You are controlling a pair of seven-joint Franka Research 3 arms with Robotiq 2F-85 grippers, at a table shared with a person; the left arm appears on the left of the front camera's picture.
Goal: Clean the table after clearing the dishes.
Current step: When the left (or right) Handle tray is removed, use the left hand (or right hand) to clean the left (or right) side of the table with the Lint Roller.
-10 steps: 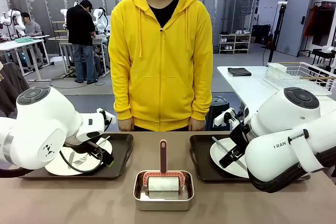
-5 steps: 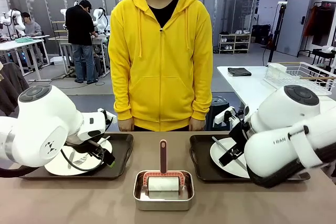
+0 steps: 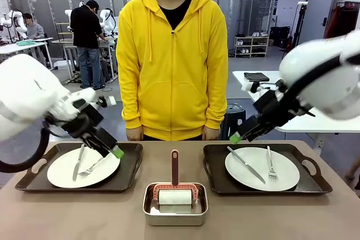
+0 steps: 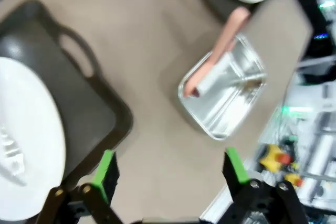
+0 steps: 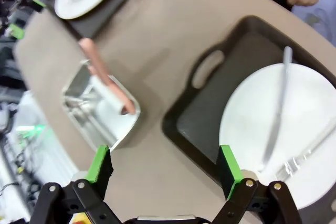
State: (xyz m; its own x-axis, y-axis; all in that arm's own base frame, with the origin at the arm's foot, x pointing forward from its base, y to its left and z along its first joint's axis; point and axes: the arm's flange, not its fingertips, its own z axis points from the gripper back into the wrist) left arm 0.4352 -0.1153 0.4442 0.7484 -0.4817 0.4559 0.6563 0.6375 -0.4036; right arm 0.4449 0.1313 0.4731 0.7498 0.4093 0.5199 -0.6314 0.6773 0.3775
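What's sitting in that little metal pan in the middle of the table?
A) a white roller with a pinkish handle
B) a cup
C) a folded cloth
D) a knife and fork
A: the steel pan holds a white roller, and its pinkish handle sticks out over the pan's far rim.

The taupe-brown surface (image 3: 253, 217) is matte and plain. Toward its far edge, the left plate (image 3: 59, 173), round and white, lies flat in the left tray (image 3: 130, 167), dark brown with handles, with a knife (image 3: 77, 162) and fork (image 3: 90, 168) on top. The right plate (image 3: 242, 173) sits in the right tray (image 3: 216, 178), its second knife (image 3: 246, 165) slanted and second fork (image 3: 270, 166) alongside.
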